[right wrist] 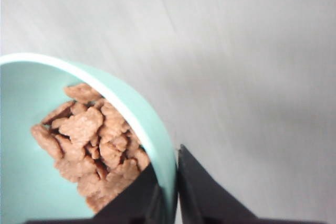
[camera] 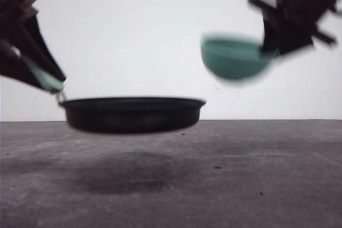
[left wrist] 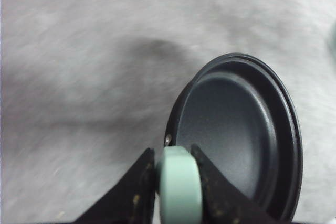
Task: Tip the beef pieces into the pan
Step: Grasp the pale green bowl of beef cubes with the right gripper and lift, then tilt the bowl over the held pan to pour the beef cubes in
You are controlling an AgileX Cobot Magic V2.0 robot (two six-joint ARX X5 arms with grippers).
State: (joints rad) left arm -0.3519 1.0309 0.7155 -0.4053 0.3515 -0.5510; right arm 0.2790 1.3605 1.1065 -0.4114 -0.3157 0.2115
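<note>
No writing or brand mark can be read on anything here. There is one pan (camera: pixel 132 113), black and shallow, held up off the grey table (camera: pixel 256 185) with its dark shadow lying on the surface beneath it. The left gripper (left wrist: pixel 178 182) has its jaws clamped on the pan's mint-green handle (left wrist: pixel 179 184), one black finger on each side of it. The inside of the pan is bare.

There is one teal bowl (camera: pixel 235 57), held in the air to the right of the pan and higher than it, blurred in the front view. The right gripper (right wrist: pixel 176 182) pinches the bowl's rim, one finger inside the wall and one outside. The beef pieces (right wrist: pixel 89 140) lie inside the bowl in a loose heap of reddish-brown chunks, too many and too overlapped to count, piled against the wall nearest the jaws.
</note>
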